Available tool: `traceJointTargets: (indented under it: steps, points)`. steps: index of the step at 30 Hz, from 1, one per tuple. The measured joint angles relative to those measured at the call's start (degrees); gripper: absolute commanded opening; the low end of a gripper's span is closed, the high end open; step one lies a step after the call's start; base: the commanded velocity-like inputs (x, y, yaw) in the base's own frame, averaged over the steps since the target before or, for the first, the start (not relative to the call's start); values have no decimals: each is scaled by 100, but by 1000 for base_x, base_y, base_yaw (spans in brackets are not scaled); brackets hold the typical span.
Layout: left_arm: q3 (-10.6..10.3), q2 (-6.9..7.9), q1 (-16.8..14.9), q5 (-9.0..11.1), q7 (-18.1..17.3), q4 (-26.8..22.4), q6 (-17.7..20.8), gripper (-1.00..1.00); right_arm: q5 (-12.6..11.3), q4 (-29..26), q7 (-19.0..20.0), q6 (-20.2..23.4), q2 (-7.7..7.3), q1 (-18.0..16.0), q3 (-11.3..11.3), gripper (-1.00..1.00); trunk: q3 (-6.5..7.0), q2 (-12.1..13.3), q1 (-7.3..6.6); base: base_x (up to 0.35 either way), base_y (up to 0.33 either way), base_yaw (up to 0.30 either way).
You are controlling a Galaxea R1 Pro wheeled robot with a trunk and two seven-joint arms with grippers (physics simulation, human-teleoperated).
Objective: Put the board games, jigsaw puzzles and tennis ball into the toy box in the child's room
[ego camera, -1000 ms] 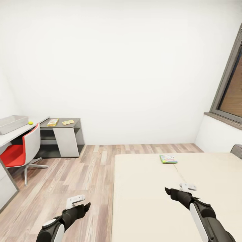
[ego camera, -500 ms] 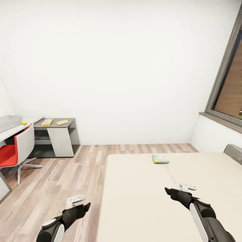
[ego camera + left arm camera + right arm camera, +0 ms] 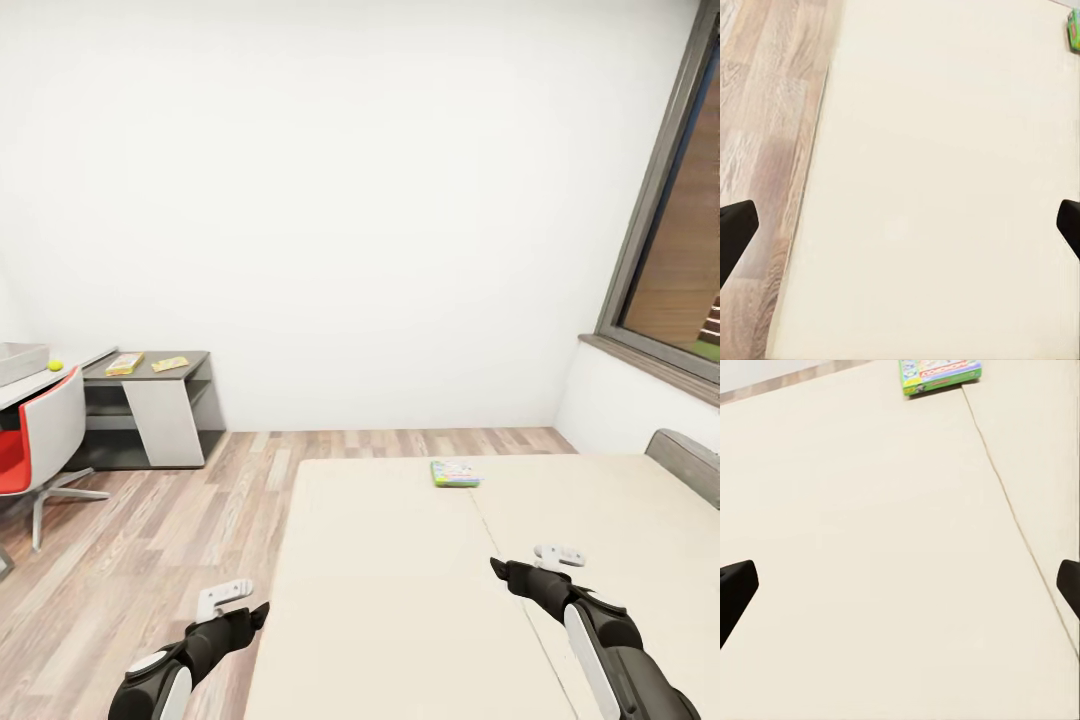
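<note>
Head view of the child's room. The bed (image 3: 420,590) is lying in the foreground under both arms. A green-edged board game (image 3: 455,473) is lying flat on the bed near its far edge, just beside the seam in the cover; it is also showing in the right wrist view (image 3: 940,374). The left gripper (image 3: 262,607) is hanging over the bed just inside its left edge, jaws spread wide and holding nothing. The right gripper (image 3: 496,566) is hovering over the bed, well short of the game, jaws likewise spread and empty. At far left the table (image 3: 40,382) is carrying the toy box (image 3: 18,362) and, beside it, the tennis ball (image 3: 55,365). Two small flat items (image 3: 145,364) are lying on the cabinet (image 3: 150,405) next to the table; what they are cannot be told. A red chair (image 3: 35,440) is standing at the table.
</note>
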Motion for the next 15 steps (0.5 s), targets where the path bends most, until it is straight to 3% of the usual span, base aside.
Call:
traceJointTargets:
  steps: [5,15]
  points:
    - [1,-1,0,-1,0,-1,1,100,-1,1,0,-1,0,0,1,100,0,0,0,0,-125,0]
    - [1,-1,0,-2,0,-2,2,100,-2,2,0,-2,-1,0,1,100,0,0,0,2,-21,0]
